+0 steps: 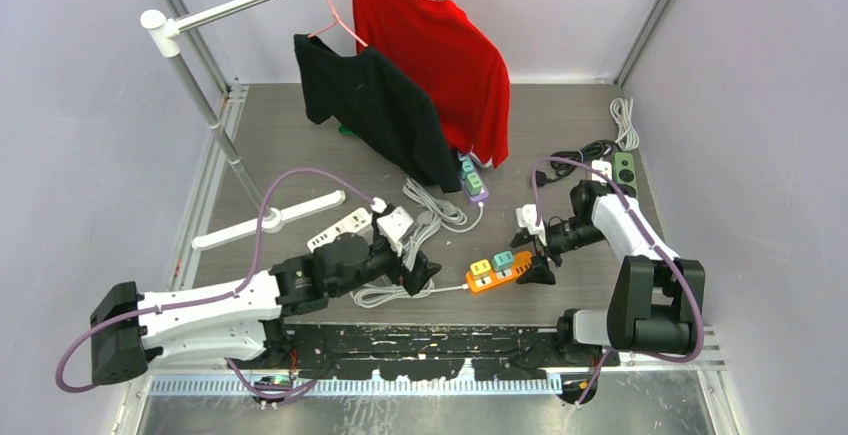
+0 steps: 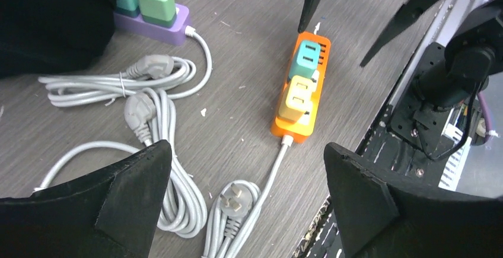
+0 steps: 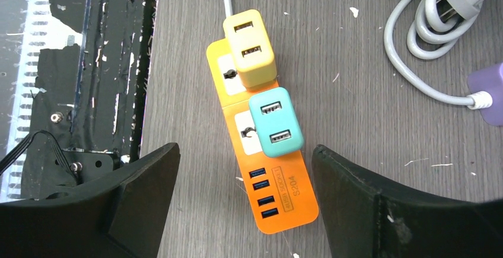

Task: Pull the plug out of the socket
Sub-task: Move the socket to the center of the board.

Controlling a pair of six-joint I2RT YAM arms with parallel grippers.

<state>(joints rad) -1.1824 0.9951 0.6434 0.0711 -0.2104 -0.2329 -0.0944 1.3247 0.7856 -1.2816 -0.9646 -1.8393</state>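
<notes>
Two smooth boxes (yellow plug [image 3: 249, 47], teal plug [image 3: 276, 121]) occupy orange strip [image 3: 293, 210].

Orange pwr strip [image 3: 286, 209] lies flat; yellow plug [image 3: 249, 47], teal plug [image 3: 276, 121] both seated.

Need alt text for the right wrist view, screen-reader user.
An orange power strip lies on a grey wood-grain table with a yellow plug and a teal plug seated in it, framed by the open right gripper. A coiled grey cable and the end of a purple strip sit at the upper right.
</notes>
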